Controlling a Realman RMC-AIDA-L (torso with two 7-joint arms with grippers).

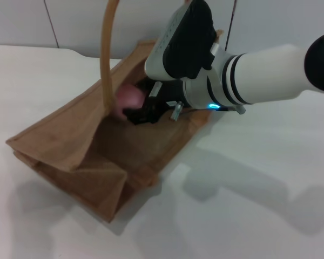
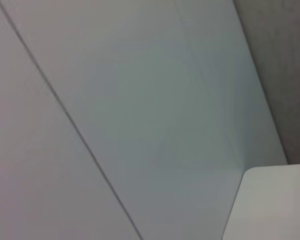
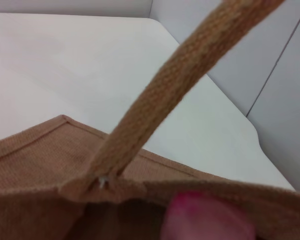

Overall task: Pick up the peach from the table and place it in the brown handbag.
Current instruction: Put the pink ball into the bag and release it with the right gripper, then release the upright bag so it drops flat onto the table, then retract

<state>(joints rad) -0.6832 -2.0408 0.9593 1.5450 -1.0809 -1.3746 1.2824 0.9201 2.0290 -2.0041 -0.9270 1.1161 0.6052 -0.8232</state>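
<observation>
The brown handbag (image 1: 70,145) lies open on the white table (image 1: 259,205), one loop handle (image 1: 105,59) standing up. My right gripper (image 1: 134,102) reaches into the bag's mouth from the right and is letting go of the pale-pink peach (image 1: 127,97), just inside the opening above the bag's inner wall. In the right wrist view the peach (image 3: 210,220) shows beside the bag's rim (image 3: 35,170), with the handle (image 3: 180,85) crossing in front. The left gripper is out of view; its wrist view shows mostly wall panels.
A grey panelled wall (image 1: 21,21) runs along the table's far edge. A white table corner (image 2: 275,200) shows in the left wrist view. Bare tabletop (image 3: 65,65) lies beyond the bag.
</observation>
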